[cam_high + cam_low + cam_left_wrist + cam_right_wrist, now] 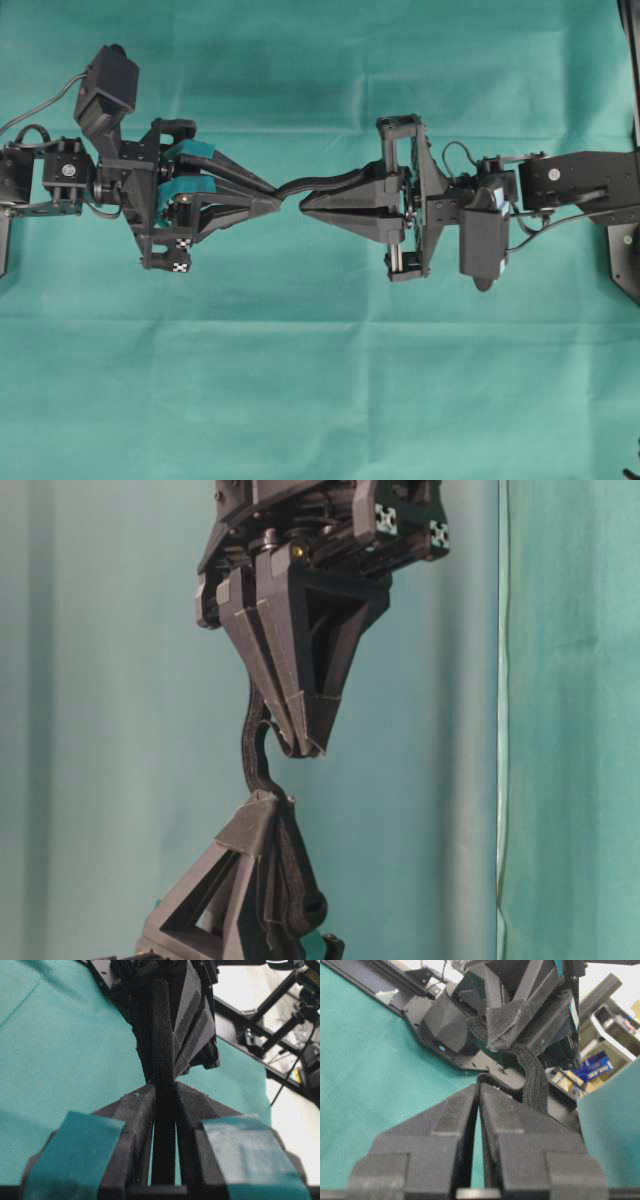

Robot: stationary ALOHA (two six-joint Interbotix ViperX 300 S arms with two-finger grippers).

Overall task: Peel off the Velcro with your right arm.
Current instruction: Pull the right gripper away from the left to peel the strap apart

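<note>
Teal cloth (320, 400) covers the bench, lightly creased. Mid-bench, above the cloth, left gripper (278, 200) and right gripper (303, 203) meet tip to tip, both clamped on the Velcro (310, 185), which bridges them. Metal framing and clutter behind.

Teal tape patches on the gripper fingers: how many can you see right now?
2, both on the left gripper: one patch on the left finger, one on the right finger in the left wrist view. The right gripper shows none.
</note>
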